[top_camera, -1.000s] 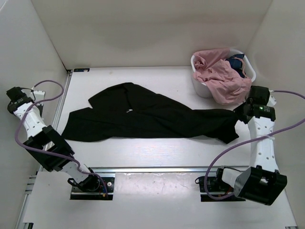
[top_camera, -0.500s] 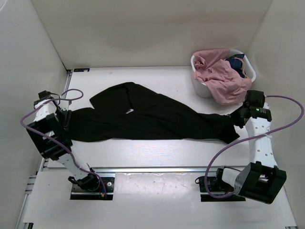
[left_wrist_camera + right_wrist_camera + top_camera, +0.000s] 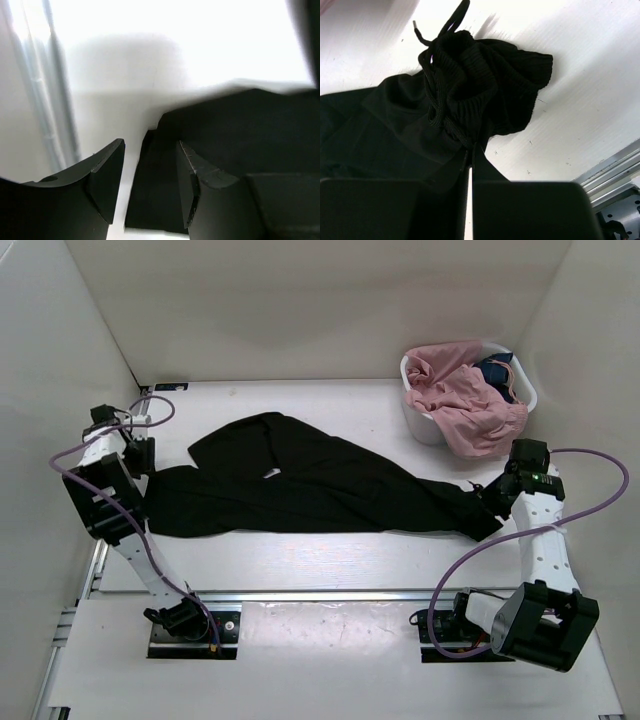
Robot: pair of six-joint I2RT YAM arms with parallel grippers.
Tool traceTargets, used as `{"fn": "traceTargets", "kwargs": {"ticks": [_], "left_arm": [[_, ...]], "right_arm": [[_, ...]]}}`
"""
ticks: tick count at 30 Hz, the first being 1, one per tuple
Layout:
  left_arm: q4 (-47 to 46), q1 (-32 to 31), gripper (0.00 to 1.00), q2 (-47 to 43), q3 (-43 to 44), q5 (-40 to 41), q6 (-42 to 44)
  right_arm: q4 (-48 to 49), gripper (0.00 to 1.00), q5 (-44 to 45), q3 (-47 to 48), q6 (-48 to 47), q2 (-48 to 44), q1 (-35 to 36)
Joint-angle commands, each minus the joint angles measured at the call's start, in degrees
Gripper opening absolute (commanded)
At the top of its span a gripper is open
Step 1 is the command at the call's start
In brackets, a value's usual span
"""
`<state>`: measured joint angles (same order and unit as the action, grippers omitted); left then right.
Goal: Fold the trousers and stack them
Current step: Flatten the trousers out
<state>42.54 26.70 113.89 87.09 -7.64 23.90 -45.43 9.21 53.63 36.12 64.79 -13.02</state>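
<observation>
The black trousers (image 3: 300, 485) lie spread across the table from left to right, with a small white label (image 3: 271, 474) showing. My left gripper (image 3: 142, 462) is open at the left leg end. In the left wrist view its fingers (image 3: 187, 172) stand apart over the corner of the black cloth (image 3: 225, 125), and the gripper (image 3: 150, 172) holds nothing. My right gripper (image 3: 488, 498) is at the waistband end on the right. In the right wrist view the gripper (image 3: 470, 149) is shut on the bunched ribbed waistband (image 3: 480, 75), beside its drawstring (image 3: 432, 70).
A white basket (image 3: 424, 425) stands at the back right, holding a pink garment (image 3: 465, 400) and a dark blue garment (image 3: 497, 370). White walls enclose the left, back and right. A metal rail (image 3: 300, 595) runs along the near table edge.
My left arm has swung in from the left wall to the trousers' left leg end. My right gripper has moved down and left onto the waistband end, which has shifted slightly.
</observation>
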Motion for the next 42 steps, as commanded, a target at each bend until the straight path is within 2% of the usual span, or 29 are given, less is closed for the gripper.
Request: {"fn": "traceTargets", "kwargs": {"ticks": [1,3,7,10,14,17,26,30,34,35,39,42], "left_arm": [[-0.4,0.4,0.57,3.7,2.7,-3.3,-1.7],[-0.4,0.4,0.57,4.2,3.3,-4.0,-2.2],[-0.4,0.4,0.46,4.0,2.6,-3.4,-2.9],[-0.4,0.4,0.46,1.5,1.0,-3.4,-2.4],[-0.4,0.4,0.31,-0.9,-0.2,-4.0,-1.8],[-0.4,0.4,0.15,-0.9,-0.8,-4.0,-1.8],[0.2,0.4,0.15,-6.7,-0.4,-1.0,0.1],[2.9,0.4,0.15,-9.1,6.2,-2.2,1.3],[10.2,1.1,0.15,-10.2,21.8,-3.6,3.5],[12.1,1.1,0.15,-11.2,22.8,-3.6,4.2],[12.7,5.2,0.15,-16.0,18.8,0.2,8.4],[12.7,8.3,0.15,-19.7,9.4,3.6,12.6]], "right_arm": [[-1.4,0.00,1.6,0.0,-1.6,-1.0,-0.1],[-2.2,0.00,2.3,0.0,-1.6,-1.0,-0.1],[-2.8,0.00,3.0,0.0,-1.6,-2.2,-0.1],[-2.8,0.00,3.5,0.0,-2.2,-2.7,-0.1],[-2.8,0.00,3.5,0.0,-2.2,-2.7,-0.1],[-2.8,0.00,3.5,0.0,-2.2,-2.7,-0.1],[-2.8,0.00,3.5,1.0,-2.2,-2.7,-0.1],[-1.6,0.00,3.0,6.2,-2.2,0.7,-0.6],[-5.4,0.00,2.2,19.9,-2.2,6.5,-1.1],[-7.5,0.00,1.7,24.4,-2.2,6.5,-1.9],[-11.4,0.00,-0.7,26.7,-2.8,4.3,-7.2],[-12.8,0.00,-2.2,20.4,-3.4,0.6,-8.7]]}}
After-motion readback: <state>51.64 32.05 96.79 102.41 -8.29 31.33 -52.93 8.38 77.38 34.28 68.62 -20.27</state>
